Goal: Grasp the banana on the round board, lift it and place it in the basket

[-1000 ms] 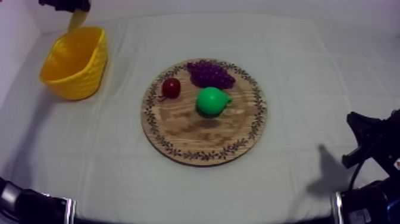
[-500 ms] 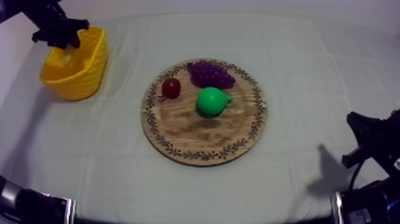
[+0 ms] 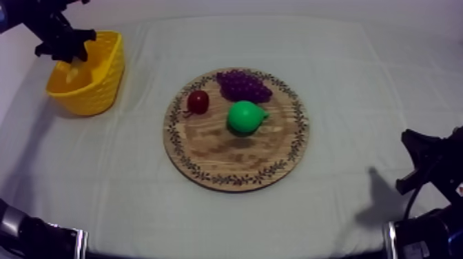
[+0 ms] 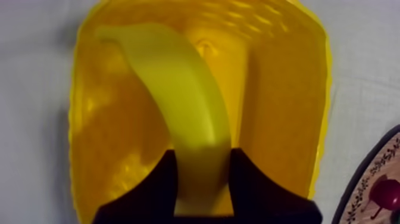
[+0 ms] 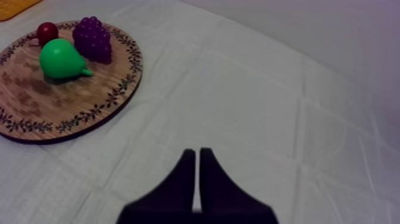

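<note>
Now: release step, by the look of it; drop not yet made.
Left gripper: two black fingers clamped on one end of the curved yellow toy banana; hangs at the far left of the surface, right above the basket.
Banana location: off the board, in the grip, free end down inside the yellow plastic basket with woven-look walls; contact with the basket floor not discernible.
Key relation: banana's long axis runs straight out from the fingers into the basket mouth, curving toward one wall. Basket directly beneath, so likely just an opening of the fingers needed, no sideways travel.
Nearer arm: left, at the basket; right well apart from it.
Right gripper: fingers pressed together on nothing, parked low at the right side of the grey-white cloth surface.
Round wooden board with patterned rim: carries green toy pear, purple bunch of grapes, small red fruit; no banana on it.
Risk: on release the tip may catch a wall and leave the banana leaning on the rim; judgement only.
</note>
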